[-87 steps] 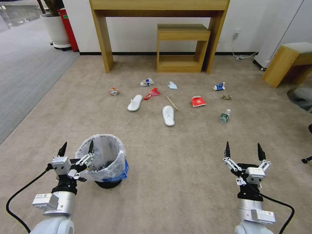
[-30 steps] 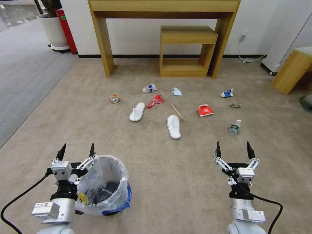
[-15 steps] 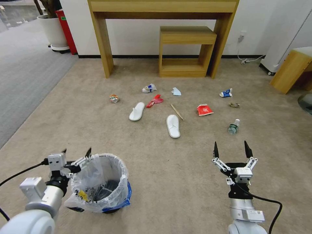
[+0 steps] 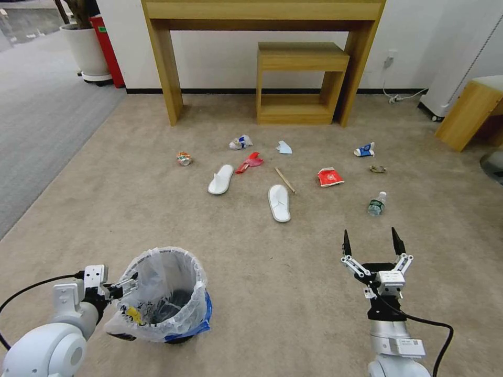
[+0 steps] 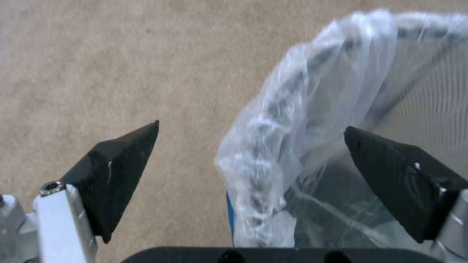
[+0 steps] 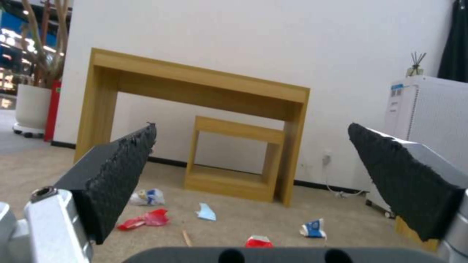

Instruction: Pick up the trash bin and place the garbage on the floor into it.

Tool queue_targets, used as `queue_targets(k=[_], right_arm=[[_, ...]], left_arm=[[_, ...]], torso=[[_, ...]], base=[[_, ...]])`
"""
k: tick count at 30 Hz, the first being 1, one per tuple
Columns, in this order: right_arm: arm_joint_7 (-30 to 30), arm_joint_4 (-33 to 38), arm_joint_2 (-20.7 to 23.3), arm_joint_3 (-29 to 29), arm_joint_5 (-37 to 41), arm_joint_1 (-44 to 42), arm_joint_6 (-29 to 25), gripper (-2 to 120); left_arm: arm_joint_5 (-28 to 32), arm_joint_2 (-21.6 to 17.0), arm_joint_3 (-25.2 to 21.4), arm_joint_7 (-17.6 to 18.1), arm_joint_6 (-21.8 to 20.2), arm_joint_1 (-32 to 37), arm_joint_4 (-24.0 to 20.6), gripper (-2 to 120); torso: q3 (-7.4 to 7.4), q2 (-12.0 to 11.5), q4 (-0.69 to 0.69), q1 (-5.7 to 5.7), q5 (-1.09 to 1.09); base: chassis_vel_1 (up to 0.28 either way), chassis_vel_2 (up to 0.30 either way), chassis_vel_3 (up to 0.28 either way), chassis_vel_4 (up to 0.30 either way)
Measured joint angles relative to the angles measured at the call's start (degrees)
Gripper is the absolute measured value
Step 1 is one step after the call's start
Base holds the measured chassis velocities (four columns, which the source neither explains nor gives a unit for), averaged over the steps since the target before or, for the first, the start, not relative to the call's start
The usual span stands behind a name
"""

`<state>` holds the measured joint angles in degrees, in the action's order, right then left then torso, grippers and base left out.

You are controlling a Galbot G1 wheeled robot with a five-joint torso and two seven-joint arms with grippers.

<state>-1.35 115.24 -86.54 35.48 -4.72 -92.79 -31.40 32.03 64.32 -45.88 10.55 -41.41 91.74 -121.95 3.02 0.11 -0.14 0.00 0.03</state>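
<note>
The left gripper [image 5: 251, 160] has its 2 black fingertips [image 5: 122, 160] spread wide, one outside and one inside the bag-lined rim of the trash bin [image 5: 312, 120], straddling the rim without pressing it. In the head view this gripper [image 4: 124, 285] sits at the bin's left edge, and the trash bin [image 4: 166, 298] stands upright on the floor [image 4: 272, 293], mouth facing up, blue bag edge at its lower right. The right gripper [image 4: 369, 246] hovers above the carpet well to the right of the bin, fingers wide apart and pointing forward, holding nothing. The garbage lies farther ahead: 2 white slippers [image 4: 279, 203] with long axes running roughly away from the robot, a wooden stick [image 4: 285, 180] lying diagonally, a small plastic bottle [image 4: 376, 203]
</note>
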Motion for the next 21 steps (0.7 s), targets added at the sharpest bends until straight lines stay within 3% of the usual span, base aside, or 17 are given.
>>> queue_targets(k=[21], right_arm=[[0.09, -2.77, 0.48, -2.21, -1.53, 0.89, -0.81, 100]], left_arm=[[2.71, 0.50, 1.30, 2.79, -0.93, -2.92, 5.22, 100]], torso=[[0.00, 0.01, 0.00, 0.00, 0.01]], base=[[0.000, 0.000, 0.000, 0.000]])
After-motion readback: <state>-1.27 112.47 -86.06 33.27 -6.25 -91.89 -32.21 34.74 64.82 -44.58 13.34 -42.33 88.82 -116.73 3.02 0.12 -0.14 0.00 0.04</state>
